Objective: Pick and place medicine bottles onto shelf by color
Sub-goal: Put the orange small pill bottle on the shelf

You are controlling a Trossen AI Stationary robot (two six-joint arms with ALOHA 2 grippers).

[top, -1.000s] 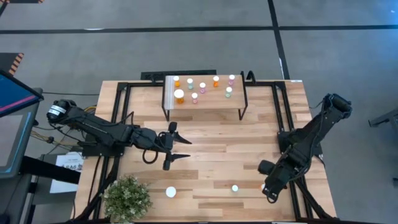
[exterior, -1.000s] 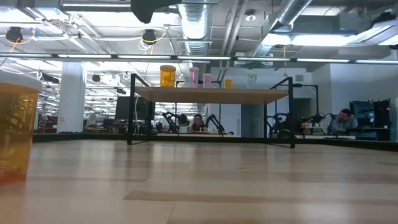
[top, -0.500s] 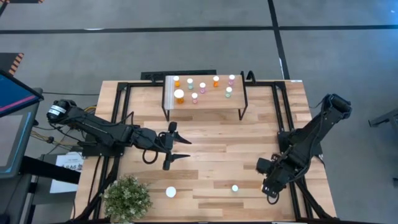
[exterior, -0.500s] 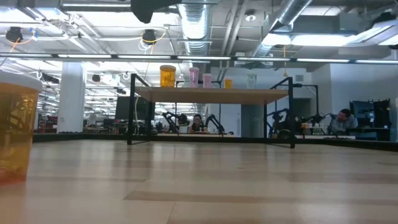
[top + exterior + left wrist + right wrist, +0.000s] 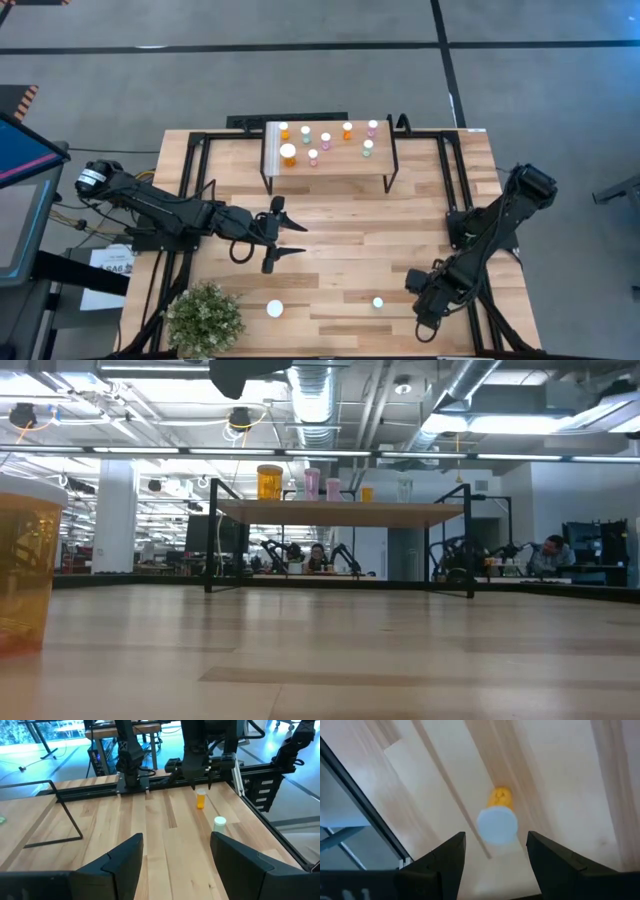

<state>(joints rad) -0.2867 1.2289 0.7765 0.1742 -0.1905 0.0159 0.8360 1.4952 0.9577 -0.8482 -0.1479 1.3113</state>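
Wooden tabletop, near right edge: right gripper partly open, empty, straight above upright orange bottle. Left gripper farther off, also open, empty.

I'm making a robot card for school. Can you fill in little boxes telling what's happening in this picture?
Right end effector: open, right above a small white-capped orange bottle near the table's front right edge
Left end effector: open, empty, mid-table
Low wooden shelf on black legs: several small bottles on top
Loose on table: green bottle, large white-capped bottle
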